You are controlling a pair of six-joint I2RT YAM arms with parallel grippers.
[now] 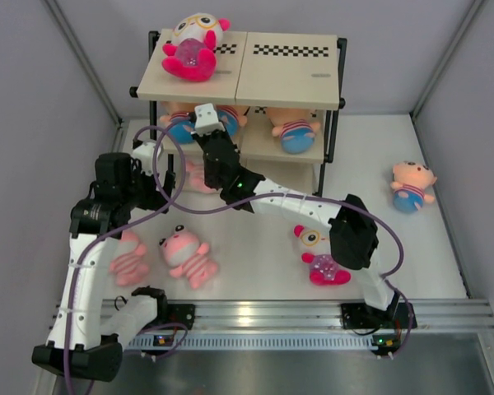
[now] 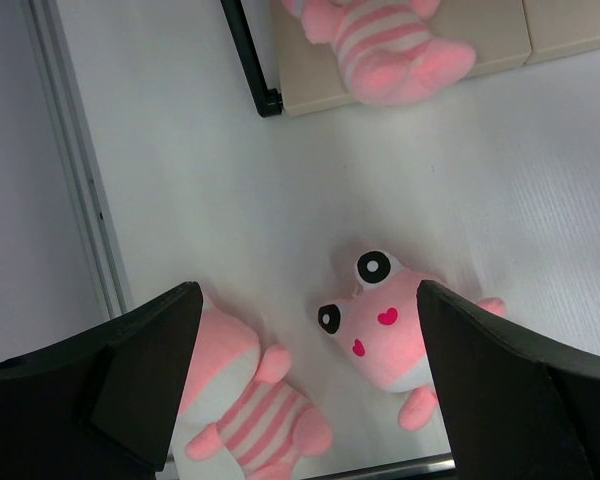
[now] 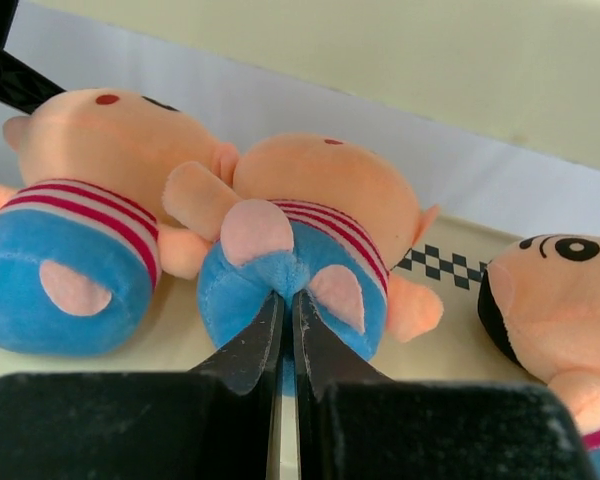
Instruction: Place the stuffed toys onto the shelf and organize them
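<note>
Centrally, our right gripper [image 3: 286, 296] sits shut against a rounded peach plush doll [image 3: 320, 190], fuzzy blue bottom nearest us, head up-frame. Our left gripper [image 2: 308, 300] gapes.

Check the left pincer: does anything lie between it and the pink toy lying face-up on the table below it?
Nothing visible does. The open left pincer hangs above the pink toy with only air between them. A second pink striped toy lies beside it, not over it.

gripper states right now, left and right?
left gripper: open, holding nothing
right gripper: shut, tips at blue bottom of middle peach toy; grip cannot be told
</note>
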